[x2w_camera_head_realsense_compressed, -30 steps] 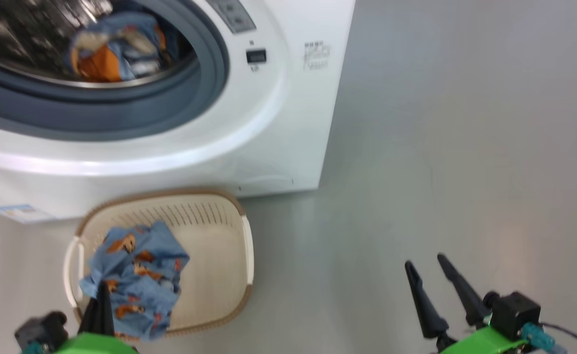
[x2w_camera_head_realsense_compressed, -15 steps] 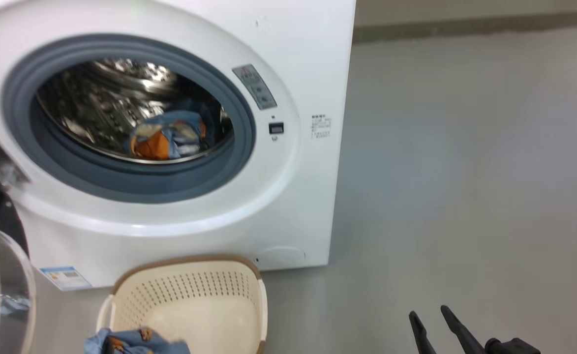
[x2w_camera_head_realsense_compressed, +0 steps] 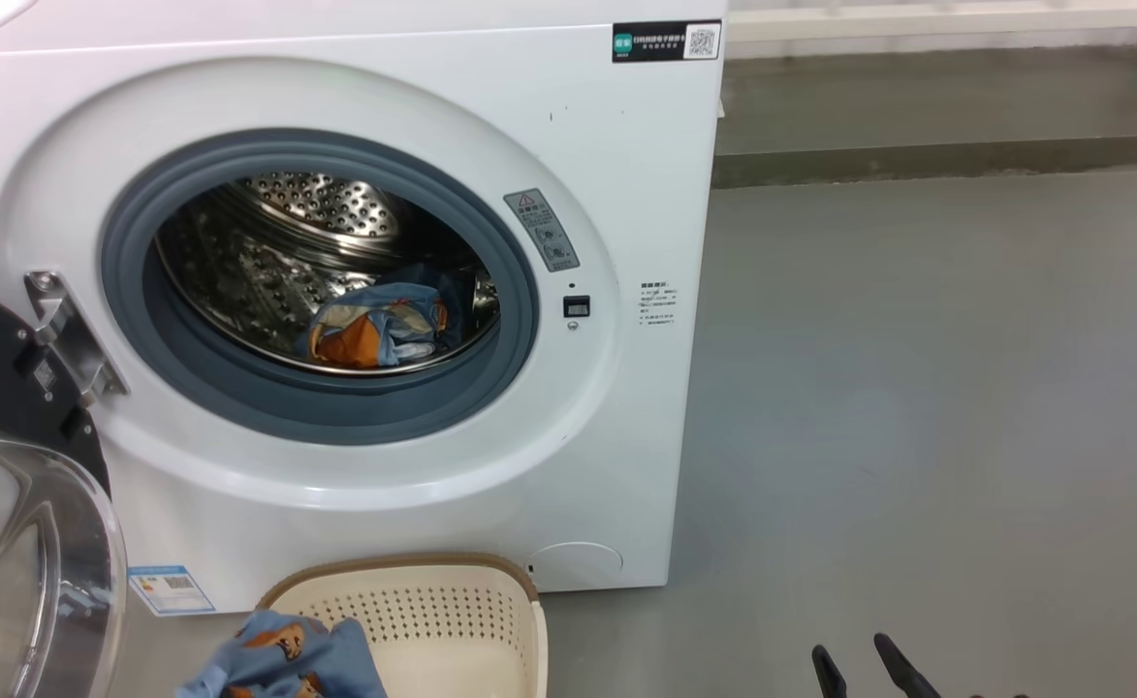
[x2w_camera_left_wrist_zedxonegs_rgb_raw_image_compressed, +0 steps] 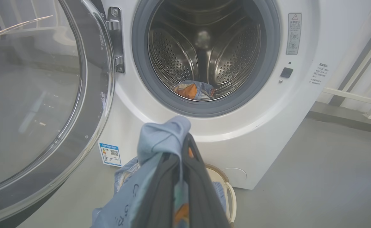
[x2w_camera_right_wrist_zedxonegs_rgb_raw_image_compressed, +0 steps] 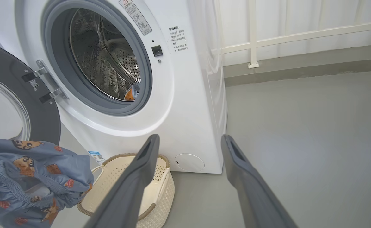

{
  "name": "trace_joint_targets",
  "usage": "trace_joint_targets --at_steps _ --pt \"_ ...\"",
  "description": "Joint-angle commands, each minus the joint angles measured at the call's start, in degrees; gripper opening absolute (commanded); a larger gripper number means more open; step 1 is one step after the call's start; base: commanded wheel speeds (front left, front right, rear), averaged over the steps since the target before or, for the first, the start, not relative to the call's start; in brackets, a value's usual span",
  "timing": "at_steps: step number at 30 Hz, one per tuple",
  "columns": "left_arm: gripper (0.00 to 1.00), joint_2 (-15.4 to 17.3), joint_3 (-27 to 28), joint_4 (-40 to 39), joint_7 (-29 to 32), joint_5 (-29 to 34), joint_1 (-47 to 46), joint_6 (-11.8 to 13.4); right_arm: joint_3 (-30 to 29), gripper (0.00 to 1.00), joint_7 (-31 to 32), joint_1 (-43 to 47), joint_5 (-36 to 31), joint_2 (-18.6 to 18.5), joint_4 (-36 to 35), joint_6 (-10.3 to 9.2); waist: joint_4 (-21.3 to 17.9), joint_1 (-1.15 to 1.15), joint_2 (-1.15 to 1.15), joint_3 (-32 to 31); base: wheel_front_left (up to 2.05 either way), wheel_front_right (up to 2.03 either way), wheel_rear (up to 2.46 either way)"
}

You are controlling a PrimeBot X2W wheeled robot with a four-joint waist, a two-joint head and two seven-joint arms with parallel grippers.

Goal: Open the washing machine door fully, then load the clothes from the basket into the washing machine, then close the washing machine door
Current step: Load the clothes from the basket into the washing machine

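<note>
left claw: clamps clothes, tips part-hidden | right claw: spread, empty | basket: cut off

Open path to drum; door aside

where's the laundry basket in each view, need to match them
head view: basket at the bottom edge, left of centre, below the washing machine.
left wrist view: basket low, just right of centre, mostly hidden behind the light blue garment.
right wrist view: basket lower left of centre, on the floor.
shared landmark: round cover low on the machine's front, up-right of the basket.
</note>
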Motion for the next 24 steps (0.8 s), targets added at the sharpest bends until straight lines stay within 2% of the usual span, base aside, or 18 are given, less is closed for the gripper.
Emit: trace_joint_targets --at_steps 1,24 --pt "0.0 0.5 1.6 -2.0 -0.8 1.0 -1.1 0.1 1.4 1.0 -0.3 -0.2 0.3 -0.9 -1.2 0.09 -0.1 0.01 0.0 -0.2 0.0 0.0 0.0" --pt "0.0 0.5 2.2 -2.7 -0.8 0.4 -1.7 -0.9 0.3 1.0 -0.3 -0.7 -0.1 -0.8 -1.8 0.09 -2.3 0.01 0.0 1.5 0.0 0.0 0.0"
